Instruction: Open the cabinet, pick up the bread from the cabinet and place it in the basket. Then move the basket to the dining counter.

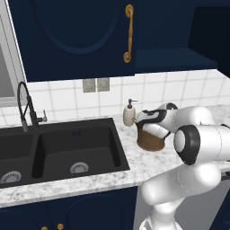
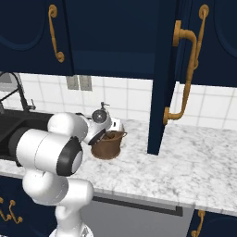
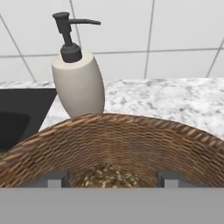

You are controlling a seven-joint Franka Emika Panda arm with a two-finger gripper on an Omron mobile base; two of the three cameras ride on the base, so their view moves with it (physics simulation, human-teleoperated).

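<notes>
Cabinet (image 2: 162,69): above and to the right of the claw; one door swung out; curly brass handle (image 2: 185,74) showing
Desk (image 2: 194,166): marble top under the claw; black sink (image 1: 58,148) off to its left
Basket (image 2: 107,145): directly under the claw, upright on the desk
Soap dispenser (image 3: 78,78): just beyond the basket rim
Claw (image 3: 111,178): tips spread wide inside the basket, gripping nothing
Bread (image 3: 105,177): on the basket floor, between the tips
</notes>
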